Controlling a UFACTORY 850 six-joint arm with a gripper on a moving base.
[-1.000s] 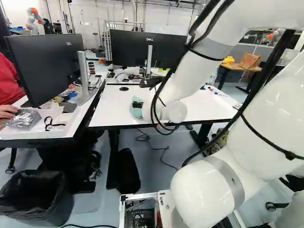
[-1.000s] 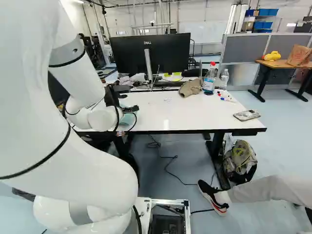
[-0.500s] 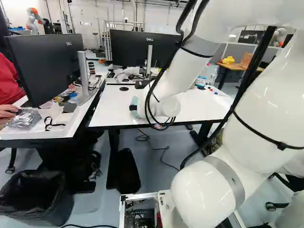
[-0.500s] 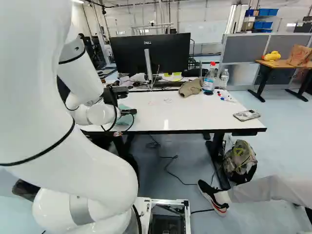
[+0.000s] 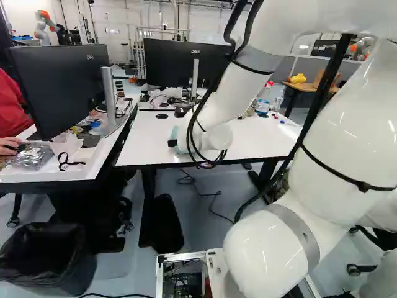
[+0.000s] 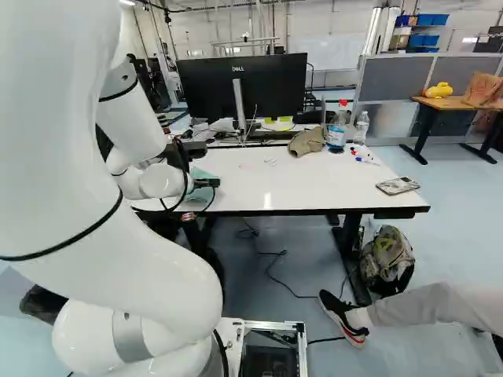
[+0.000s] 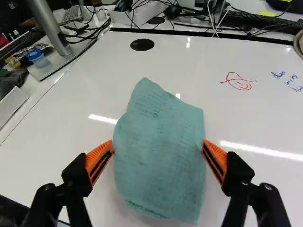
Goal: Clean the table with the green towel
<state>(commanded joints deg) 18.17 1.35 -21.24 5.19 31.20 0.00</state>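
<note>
Low over the near left part of the white table [image 6: 314,184], my gripper [image 6: 207,183] shows beside the green towel [image 6: 201,194] in the right base view. The wrist view has the towel [image 7: 158,151] lying loosely spread on the tabletop, between the widely parted orange pads of the gripper [image 7: 157,150]. Its jaws stand open, one near each side edge of the cloth; whether they touch it I cannot tell. Beyond the towel are a red scribble [image 7: 239,82] and blue writing [image 7: 286,79].
Along the table's far side are a monitor [image 6: 242,85], a cap [image 6: 306,141] and bottles [image 6: 337,128]. A phone [image 6: 398,185] lies at the near right corner. Another desk with a monitor [image 5: 61,81] adjoins on the left. Another robot [image 5: 44,26] stands far back.
Over the last second my arm's wrist has come lower and shifted a little, bringing the gripper down by the towel. The base has not moved.
</note>
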